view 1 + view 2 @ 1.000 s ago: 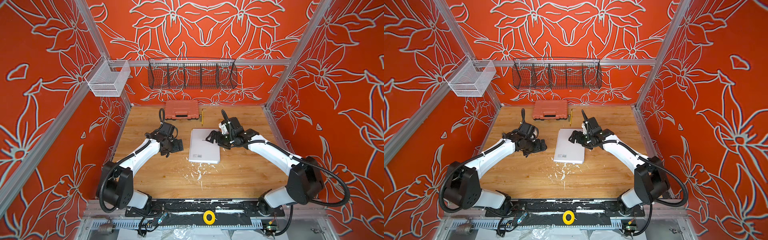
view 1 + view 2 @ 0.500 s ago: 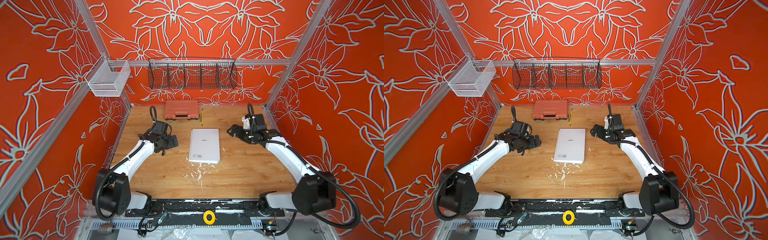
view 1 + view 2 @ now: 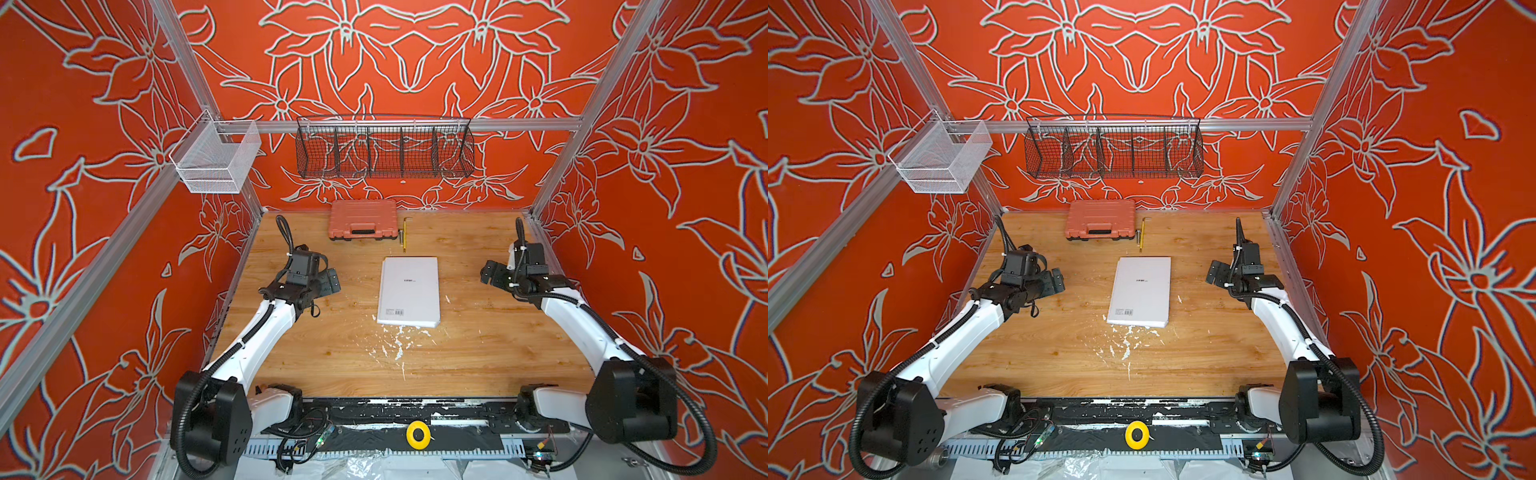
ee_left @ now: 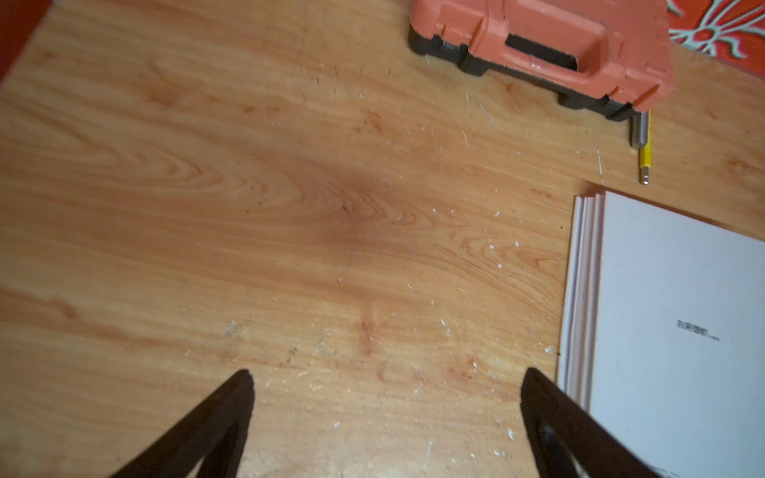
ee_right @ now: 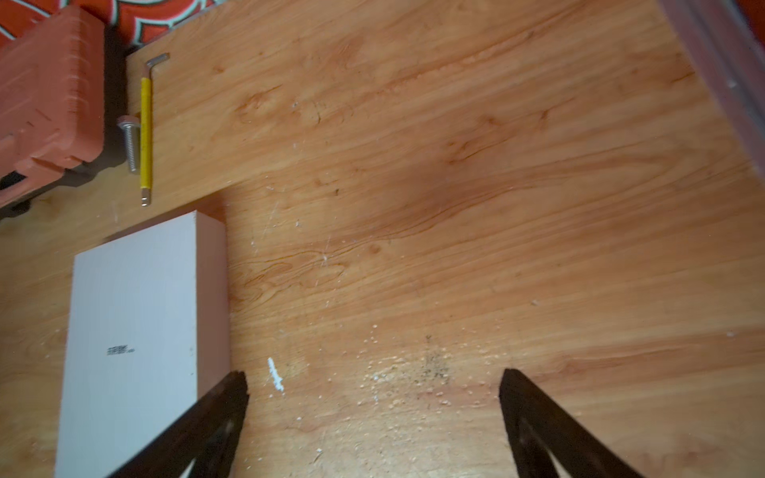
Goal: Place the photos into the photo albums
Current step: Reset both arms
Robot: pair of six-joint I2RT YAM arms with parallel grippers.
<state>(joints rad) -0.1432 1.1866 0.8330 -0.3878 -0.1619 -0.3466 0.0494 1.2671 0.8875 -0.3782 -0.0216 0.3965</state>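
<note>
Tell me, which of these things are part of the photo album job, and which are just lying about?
Part of the job:
- white photo album, closed, barcode side up, mid-table
- no loose photos are in view

Just lying about:
- orange-pink plastic case
- yellow hex key
- bolt beside it
- black wire basket on the frame
- white mesh basket on the frame

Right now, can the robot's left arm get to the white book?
Probably yes. The left pincer hangs open beside the closed white book, with only bare wooden table between them; nothing blocks it.
</note>
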